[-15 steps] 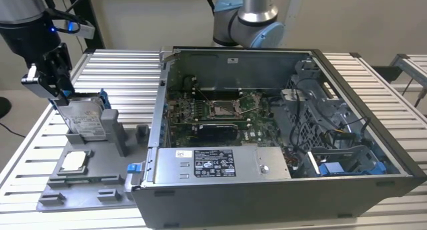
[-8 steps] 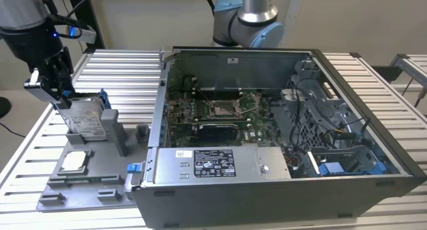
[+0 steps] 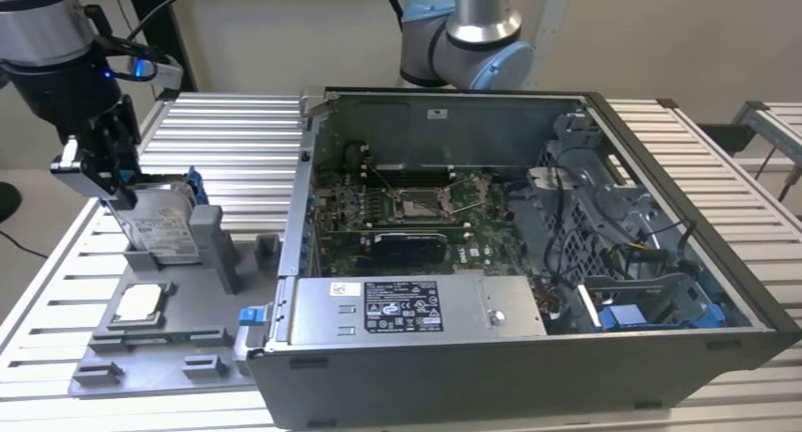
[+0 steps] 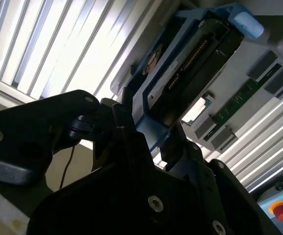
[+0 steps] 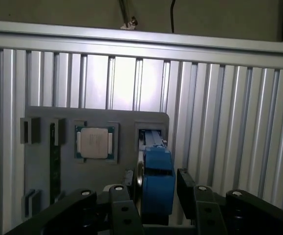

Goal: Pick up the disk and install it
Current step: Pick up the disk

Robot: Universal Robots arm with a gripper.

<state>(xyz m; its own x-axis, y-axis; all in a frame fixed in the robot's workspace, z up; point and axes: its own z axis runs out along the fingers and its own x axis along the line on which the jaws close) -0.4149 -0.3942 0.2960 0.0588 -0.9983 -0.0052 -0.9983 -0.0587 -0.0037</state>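
End effector clamped on disk: I see fingers pressed to both sides of blue carrier frame in both wrist views. Disk stands on edge in slot of grey fixture, right under end effector. Fixture's upright post sits between disk and open computer case. Square chip lies flat nearby. Disk's white label too small to read. Grey box with black label inside case. All on slatted desk.
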